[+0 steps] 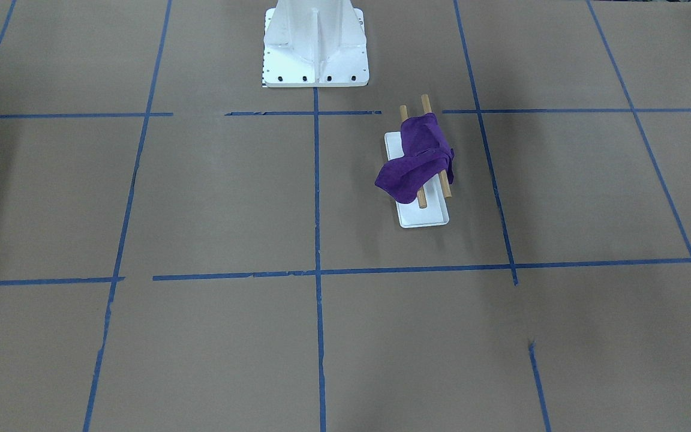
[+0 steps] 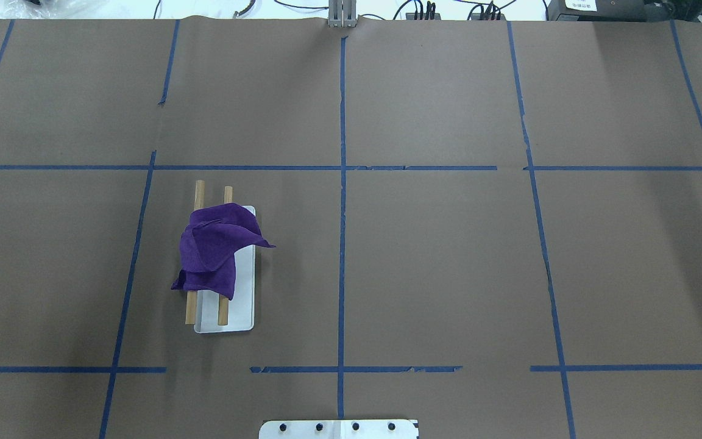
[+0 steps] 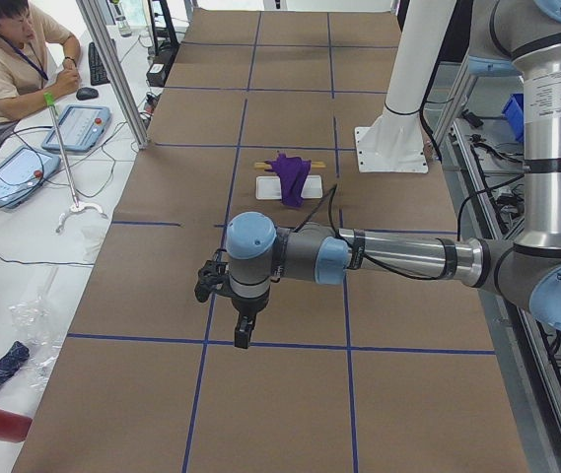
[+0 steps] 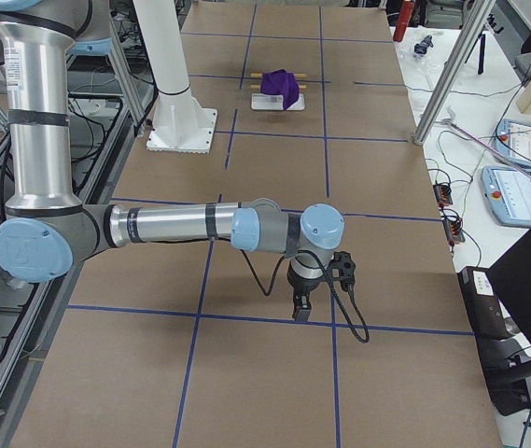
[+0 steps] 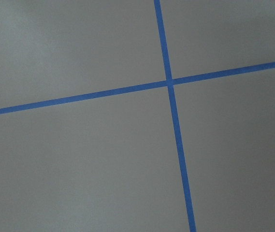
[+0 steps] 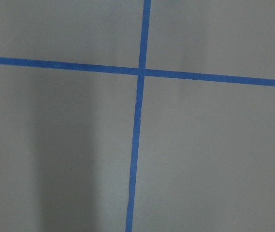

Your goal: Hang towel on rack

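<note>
Purple towel (image 1: 417,159) hides the middle of the rack (image 1: 424,218)

Purple towel (image 1: 417,157), white rack (image 1: 426,217) with seemingly light-brown dowels (image 1: 425,103), brown table (image 1: 201,198) gridded blue.

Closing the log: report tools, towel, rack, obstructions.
Left tool and right tool both away from rack, open or shut unclear. Purple towel draped over both dowels. White pedestal stands apart from rack.
</note>
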`<state>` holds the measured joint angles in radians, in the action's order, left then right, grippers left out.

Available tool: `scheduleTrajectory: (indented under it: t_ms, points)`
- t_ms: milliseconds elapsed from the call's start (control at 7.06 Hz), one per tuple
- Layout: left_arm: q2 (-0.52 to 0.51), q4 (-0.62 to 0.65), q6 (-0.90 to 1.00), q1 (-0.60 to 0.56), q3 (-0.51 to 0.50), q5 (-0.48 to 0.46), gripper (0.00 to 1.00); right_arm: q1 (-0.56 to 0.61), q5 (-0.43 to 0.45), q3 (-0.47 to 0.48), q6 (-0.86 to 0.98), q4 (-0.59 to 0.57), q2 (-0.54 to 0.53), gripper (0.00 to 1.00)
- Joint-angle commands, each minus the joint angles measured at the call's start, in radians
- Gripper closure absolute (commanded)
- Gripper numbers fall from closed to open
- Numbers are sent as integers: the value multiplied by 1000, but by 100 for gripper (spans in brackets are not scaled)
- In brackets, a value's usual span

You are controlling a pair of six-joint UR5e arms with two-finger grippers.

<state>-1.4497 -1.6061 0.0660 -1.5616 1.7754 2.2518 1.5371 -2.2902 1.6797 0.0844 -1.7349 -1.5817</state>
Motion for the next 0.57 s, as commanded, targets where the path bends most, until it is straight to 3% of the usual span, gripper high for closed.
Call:
scheduleTrajectory:
  t_ms: [0,425]
  points:
    - [0,2,0,0,1,2,0,0,0,0,0,0,0,0]
    - [0,0,0,0,4,-3,0,0,0,2,0,0,3,0]
